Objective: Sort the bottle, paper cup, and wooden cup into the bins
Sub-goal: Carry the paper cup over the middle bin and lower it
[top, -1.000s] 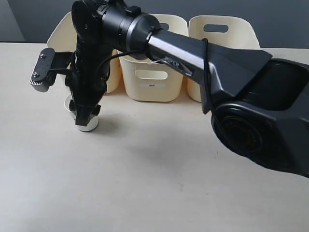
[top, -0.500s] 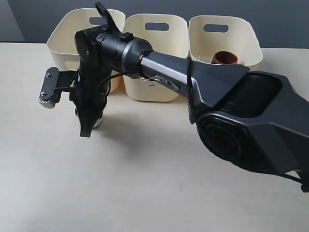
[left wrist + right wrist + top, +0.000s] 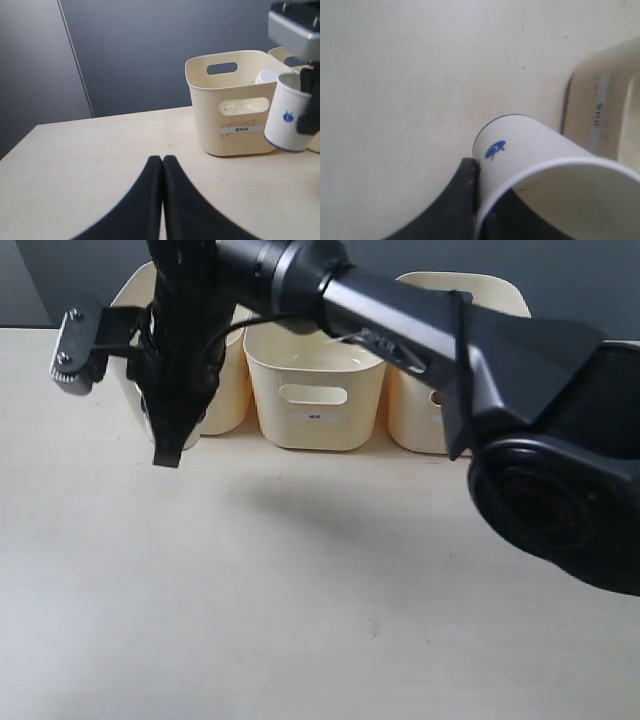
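The white paper cup [image 3: 530,150] with a blue logo hangs tilted above the table. My right gripper [image 3: 477,170] is shut on its wall, one finger outside and one inside the rim. From the left wrist view the paper cup [image 3: 287,117] floats in front of the left of the bins [image 3: 235,120]. A white cap [image 3: 267,76], apparently the bottle's, shows inside that bin. In the exterior view my right gripper [image 3: 172,445] hides the cup, and the arm hides the wooden cup. My left gripper [image 3: 162,159] is shut and holds nothing, well above the table.
Three cream bins stand in a row at the back: left [image 3: 228,390], middle [image 3: 315,390] and right [image 3: 420,415]. The right arm [image 3: 420,320] stretches across over them. A dark wall rises behind the table.
My right gripper has shut on the paper cup and lifted it off the table, up towards the left bin. The left gripper has not visibly changed.
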